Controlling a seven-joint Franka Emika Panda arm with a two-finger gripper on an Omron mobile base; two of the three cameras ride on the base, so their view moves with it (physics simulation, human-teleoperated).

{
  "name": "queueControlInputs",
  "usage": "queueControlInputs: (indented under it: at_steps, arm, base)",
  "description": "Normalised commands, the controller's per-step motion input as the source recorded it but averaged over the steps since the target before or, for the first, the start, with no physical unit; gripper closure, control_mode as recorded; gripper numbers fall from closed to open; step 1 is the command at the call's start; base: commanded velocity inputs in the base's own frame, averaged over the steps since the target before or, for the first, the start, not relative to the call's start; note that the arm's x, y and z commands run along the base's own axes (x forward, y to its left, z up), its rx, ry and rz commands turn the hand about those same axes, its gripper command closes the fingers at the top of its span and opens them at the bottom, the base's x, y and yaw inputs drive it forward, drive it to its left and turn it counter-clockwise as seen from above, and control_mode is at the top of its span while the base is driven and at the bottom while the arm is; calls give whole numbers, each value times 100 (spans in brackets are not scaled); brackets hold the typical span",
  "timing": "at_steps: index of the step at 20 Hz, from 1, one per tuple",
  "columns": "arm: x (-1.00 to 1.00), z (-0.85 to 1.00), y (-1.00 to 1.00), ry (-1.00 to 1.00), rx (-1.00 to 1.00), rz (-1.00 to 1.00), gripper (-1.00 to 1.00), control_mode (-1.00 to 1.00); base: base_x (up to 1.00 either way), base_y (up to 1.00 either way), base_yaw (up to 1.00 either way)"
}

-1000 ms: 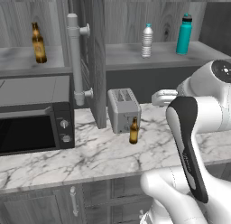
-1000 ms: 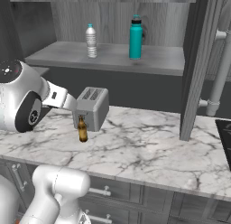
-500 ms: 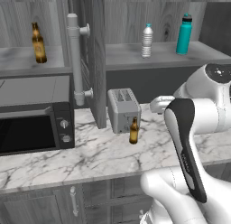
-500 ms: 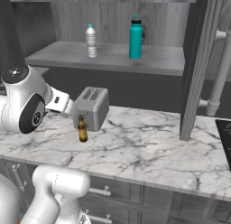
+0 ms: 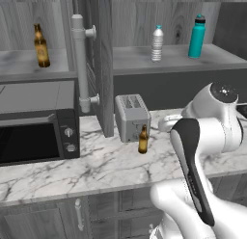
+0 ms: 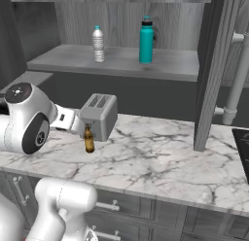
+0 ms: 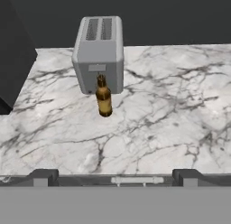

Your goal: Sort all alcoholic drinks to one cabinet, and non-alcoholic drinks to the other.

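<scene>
Amber glass carries no label or writing that I can read on either beer bottle. One beer bottle (image 5: 143,139) stands upright on the marble counter (image 5: 96,165), just in front of the toaster (image 5: 131,116), around the middle of the counter's depth. The second beer bottle (image 5: 41,46) stands on the shelf of the left cabinet (image 5: 29,72), above the microwave (image 5: 36,122). The teal flask (image 5: 197,36) and the clear water bottle (image 5: 157,43) stand apart on the shelf of the right cabinet (image 5: 183,62), flask nearer its right end.

My arm is folded, with the elbow high at the counter's right end and the forearm reaching level toward the toaster. My claw (image 7: 115,175) is released, jaws spread wide, grasping nothing; the two fingertips (image 7: 43,177) sit low in the hand view, aimed at the counter bottle from well short of it.

Counter: white marble with grey veins. Cabinets: dark grey wood grain, the open door (image 5: 99,64) between them bearing a pale bar handle (image 5: 80,64).
</scene>
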Motion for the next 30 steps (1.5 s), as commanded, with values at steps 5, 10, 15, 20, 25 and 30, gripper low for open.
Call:
queueControlInputs:
  at_steps: [5,10,15,20,25,30]
  arm:
    - [0,-32,10,0,-6,5,-100,-100]
    - [3,-28,13,0,-2,6,-100,-100]
    - [11,-13,7,4,0,6,-100,-100]
    - [13,-9,1,1,0,3,-100,-100]
    - [11,-14,0,0,-2,0,-100,-100]
    - [5,-11,3,-1,-3,0,-100,-100]
  base:
    - [0,0,0]
    - [0,0,0]
    - [0,0,0]
    - [0,0,0]
    - [0,0,0]
    - [0,0,0]
